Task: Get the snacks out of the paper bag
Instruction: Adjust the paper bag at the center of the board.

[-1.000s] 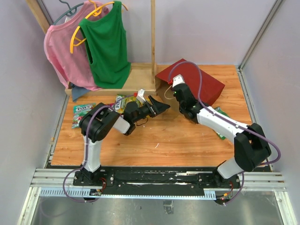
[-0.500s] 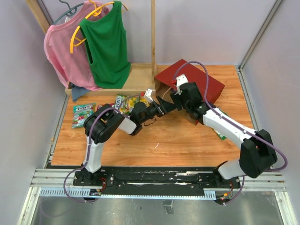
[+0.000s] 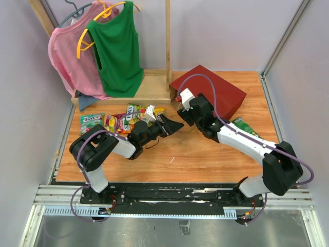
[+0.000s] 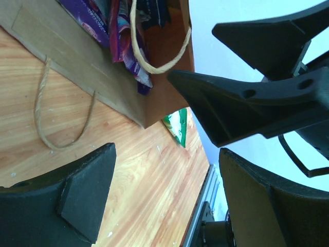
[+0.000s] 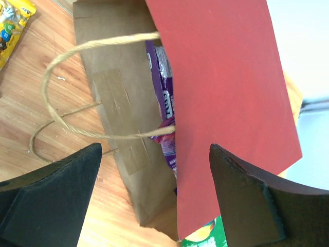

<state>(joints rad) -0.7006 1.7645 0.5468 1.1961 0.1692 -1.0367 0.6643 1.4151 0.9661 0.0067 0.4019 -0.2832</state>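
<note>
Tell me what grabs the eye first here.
A red paper bag lies on its side at the far right of the table, purple packets showing in its open mouth. The left gripper and right gripper, both open, face that mouth; a colourful heap of snack packets lies to their left.

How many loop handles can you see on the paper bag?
2. One handle arches across the opening of the paper bag; the other lies flat on the table beside it.

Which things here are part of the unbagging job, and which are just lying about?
Job: paper bag; purple packets inside it; candy packets laid out at the left; green packet right of the bag.
Lying about: pink shirt; green tank top; yellow hangers; wooden rack.
</note>
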